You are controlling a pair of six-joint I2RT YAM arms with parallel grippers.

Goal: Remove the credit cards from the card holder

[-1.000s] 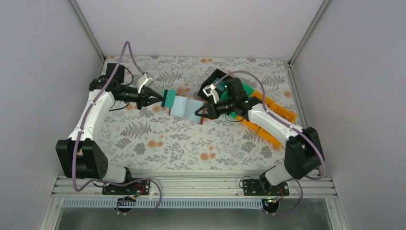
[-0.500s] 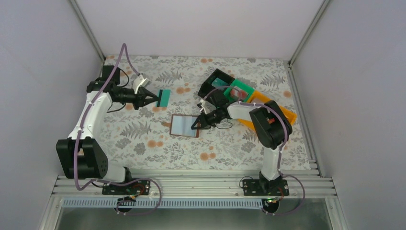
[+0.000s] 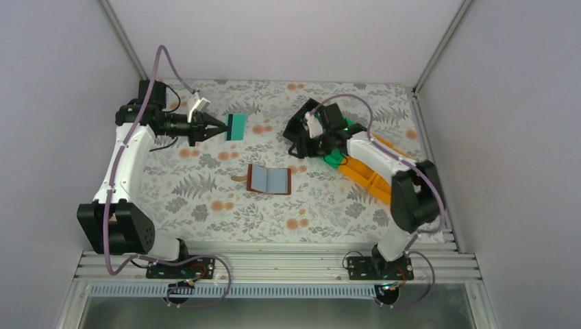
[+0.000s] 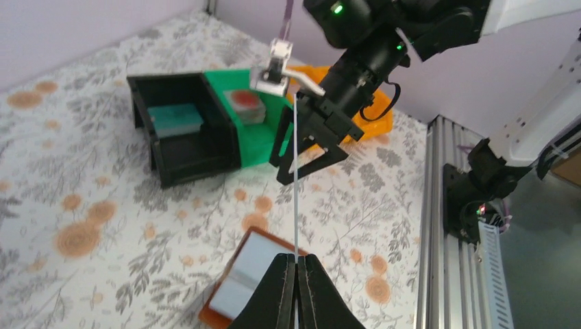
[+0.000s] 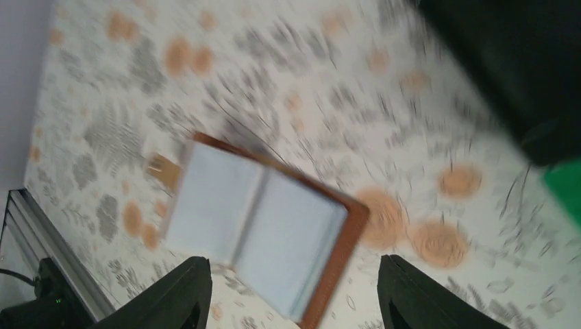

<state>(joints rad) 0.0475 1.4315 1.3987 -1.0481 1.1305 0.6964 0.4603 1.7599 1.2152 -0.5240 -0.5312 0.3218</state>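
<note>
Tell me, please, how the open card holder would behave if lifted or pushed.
The card holder lies open with a centre fold, so it would probably flop when lifted. Thin and flat, it would likely slide if pushed.

Bare tablecloth rings the open card holder. Farther right, the right gripper hangs before the black bin.

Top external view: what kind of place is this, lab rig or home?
Most likely a lab robot test cell, not a home. Plain pale walls box in the workspace, the left arm and right arm are bolted to an aluminium rail, and a floral cloth covers the worktop.
</note>
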